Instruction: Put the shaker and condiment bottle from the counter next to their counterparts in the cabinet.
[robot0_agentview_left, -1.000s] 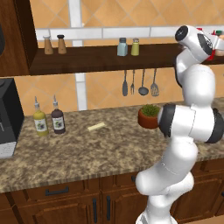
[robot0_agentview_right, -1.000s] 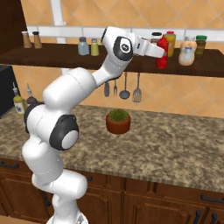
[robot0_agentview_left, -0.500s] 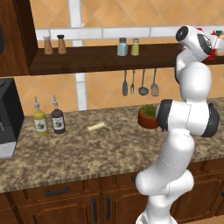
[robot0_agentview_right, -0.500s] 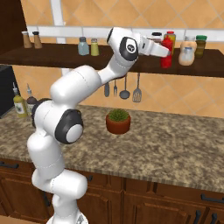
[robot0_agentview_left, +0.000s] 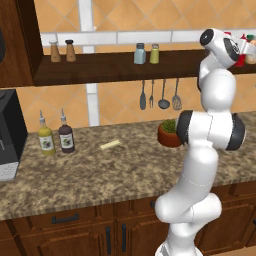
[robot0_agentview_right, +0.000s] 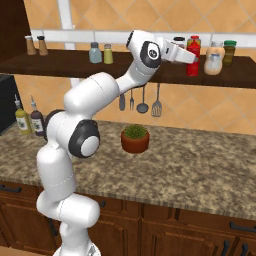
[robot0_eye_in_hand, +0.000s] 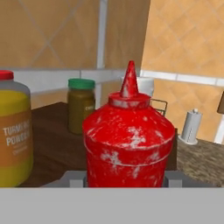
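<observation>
While reaching high to the right end of the cabinet (robot0_agentview_right: 60, 62) shelf, holds the condiment bottle (robot0_eye_in_hand: 128, 142) upright, nozzle up, pinched in the gripper (robot0_agentview_right: 191, 56). Sits beside jars (robot0_agentview_right: 216, 59); whether touching the board, cannot tell. Arm stretched up, wrist level.

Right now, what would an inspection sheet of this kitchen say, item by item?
Surface: speckled granite counter, above dark wood drawers.
Job's things: all-red squeeze bottle at the dark wooden shelf, among jars; pale blue-grey shaker on the shelf beside a yellow-green shaker.
Clutter: two spouted bottles, potted plant, a small pale stick, two brown shakers, turmeric jar, green-lidded jar.
Gripper: two-finger gripper shut on the red bottle.
Cables: nothing seen.
Surroundings: orange tiled wall, hanging utensils, black appliance.
</observation>
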